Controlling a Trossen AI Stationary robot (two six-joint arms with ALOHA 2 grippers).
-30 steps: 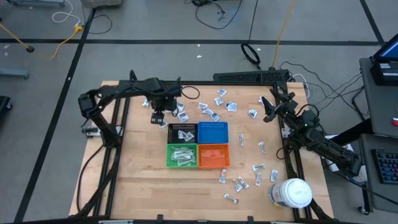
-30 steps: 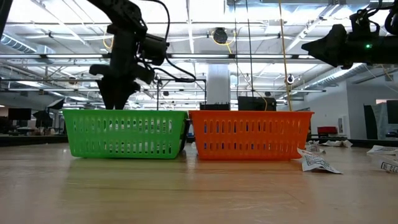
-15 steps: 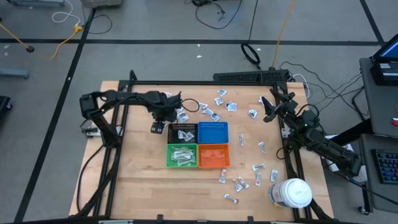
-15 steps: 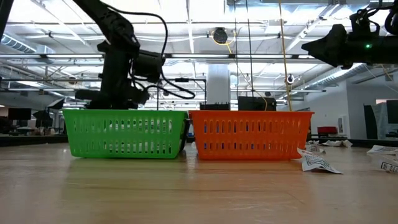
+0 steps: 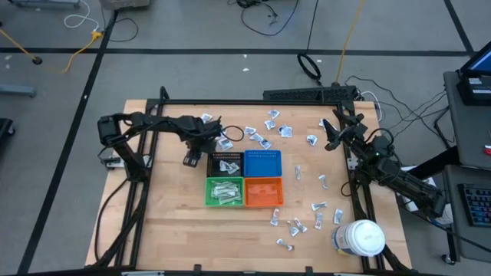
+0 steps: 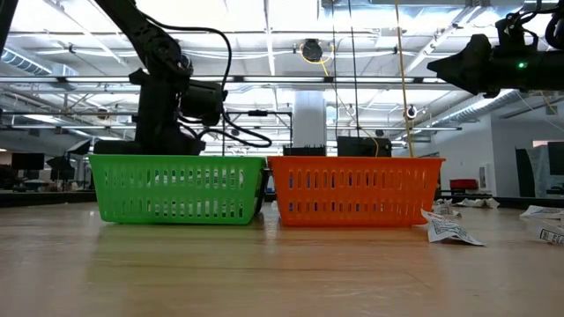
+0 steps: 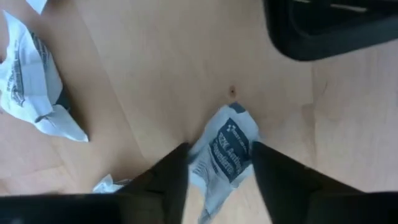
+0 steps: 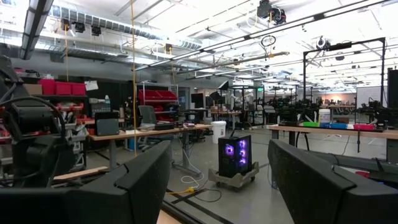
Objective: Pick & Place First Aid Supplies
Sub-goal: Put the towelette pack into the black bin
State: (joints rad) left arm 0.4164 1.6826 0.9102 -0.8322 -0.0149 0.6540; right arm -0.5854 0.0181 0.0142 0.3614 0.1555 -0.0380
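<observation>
**Inspector A:** We find the left tool (image 7: 214, 171) low over the worktop (image 5: 176, 207), just left of the black bin (image 5: 225, 162), beside the loose packets at the far side. In the left wrist view a crumpled white packet with blue print (image 7: 225, 149) lies flat on the wood directly between the two fingers (image 7: 165, 180), its long axis running forward along the gap rather than across it.

**Inspector B:** And the state of the tool?

**Inspector A:** The fingers stand partly apart, one on each flank of the packet, at or just beside its edges. We cannot tell that they are clamped on it; we judge the grasp as not yet made. A second packet (image 7: 31, 81) lies well off to one side, clear of the fingers.

**Inspector B:** The other arm?

**Inspector A:** The right tool (image 5: 331, 135) waits raised at the far right edge, fingers wide apart and holding nothing. The left arm is plainly the nearer.

**Inspector B:** What does the next move call for?

**Inspector A:** We judge that it needs only a squeeze and a lift. The risk is the thin wrapper slipping out.
</observation>
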